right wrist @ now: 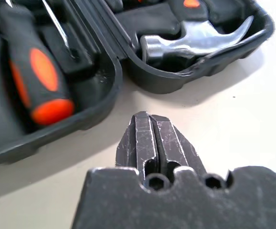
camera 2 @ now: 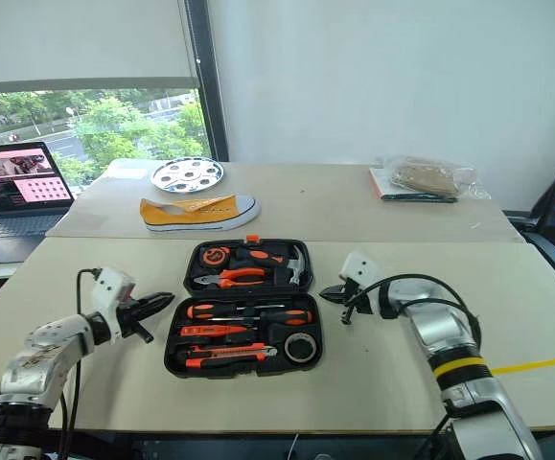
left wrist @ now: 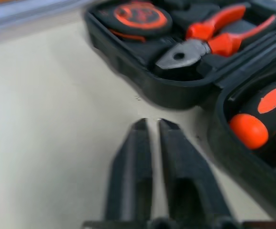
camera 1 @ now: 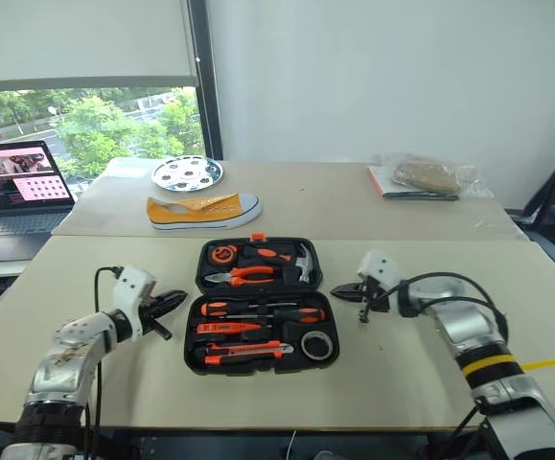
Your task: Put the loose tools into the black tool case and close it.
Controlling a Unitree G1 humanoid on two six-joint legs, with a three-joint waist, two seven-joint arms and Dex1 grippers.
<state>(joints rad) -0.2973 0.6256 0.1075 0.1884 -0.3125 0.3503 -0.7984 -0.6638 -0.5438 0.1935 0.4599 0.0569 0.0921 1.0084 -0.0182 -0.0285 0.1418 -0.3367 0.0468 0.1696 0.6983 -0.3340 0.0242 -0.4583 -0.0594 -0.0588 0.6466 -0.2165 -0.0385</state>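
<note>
While head views show the open black tool case [camera 1: 258, 305] whole, wrist views show both grippers' fingers [right wrist: 149, 138] clenched empty.

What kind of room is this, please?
Probably an office or lab room: light tables pushed together, an open laptop by a large window with a roller blind, and plain white walls.

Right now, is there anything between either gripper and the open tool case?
Nothing visible. The left gripper and right gripper, both shut, flank the black tool case with bare table between.
</note>
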